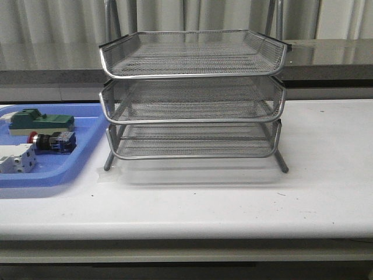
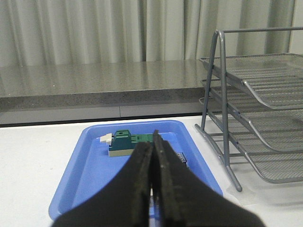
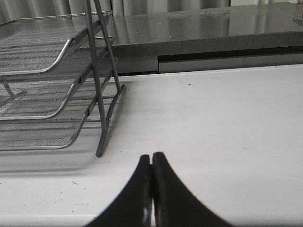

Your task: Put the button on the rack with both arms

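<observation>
One three-tier wire rack [image 1: 192, 99], trays bare. One blue tray [image 1: 70, 169] holds three parts: button [image 1: 51, 140], green block [image 1: 41, 121], white terminal block [image 1: 16, 158]. Left gripper [image 2: 152, 189] and right gripper [image 3: 151, 189] are both pressed closed, holding nothing.

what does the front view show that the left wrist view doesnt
Only the front view shows the whole button, the white block beside it, and all three tiers of the rack face on. Only the left wrist view shows the left gripper, its fingers pressed together with nothing between them. Both show the blue tray, the green block and the rack.
</observation>
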Controlling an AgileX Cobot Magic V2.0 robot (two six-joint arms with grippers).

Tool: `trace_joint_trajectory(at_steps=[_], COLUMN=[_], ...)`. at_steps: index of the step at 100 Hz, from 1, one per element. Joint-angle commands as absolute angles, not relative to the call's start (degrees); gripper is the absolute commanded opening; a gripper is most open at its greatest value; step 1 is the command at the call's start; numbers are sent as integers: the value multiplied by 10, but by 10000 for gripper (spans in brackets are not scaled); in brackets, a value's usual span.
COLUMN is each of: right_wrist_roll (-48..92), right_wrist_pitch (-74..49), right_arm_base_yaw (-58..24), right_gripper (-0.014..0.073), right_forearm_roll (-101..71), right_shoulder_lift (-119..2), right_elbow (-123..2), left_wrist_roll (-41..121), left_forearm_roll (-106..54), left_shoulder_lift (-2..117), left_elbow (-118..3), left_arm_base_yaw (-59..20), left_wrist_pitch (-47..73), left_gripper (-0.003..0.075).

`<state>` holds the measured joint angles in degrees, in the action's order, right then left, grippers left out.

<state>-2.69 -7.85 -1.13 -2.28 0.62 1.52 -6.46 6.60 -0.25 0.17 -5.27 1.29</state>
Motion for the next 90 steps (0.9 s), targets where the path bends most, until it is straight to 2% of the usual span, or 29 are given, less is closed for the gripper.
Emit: trace_joint_trajectory(at_steps=[1,65,90], right_wrist_roll=[-26,-26,-26], right_wrist_pitch=[-30,-29,17], right_arm_base_yaw=[-9,-9,-9], right_gripper=[-60,-60,-60], right_forearm_roll=[-16,-16,-30], right_shoulder_lift=[18,18,18], right_elbow=[6,6,1], left_wrist_roll=[-70,-70,-70], left_forearm_roll=[62,62,62], left_shoulder_lift=[-21,-21,-21], left_elbow=[26,26,26], left_arm_base_yaw=[-52,-52,-52], left_wrist_pitch=[-36,-36,-36], left_gripper=[-20,-20,-20])
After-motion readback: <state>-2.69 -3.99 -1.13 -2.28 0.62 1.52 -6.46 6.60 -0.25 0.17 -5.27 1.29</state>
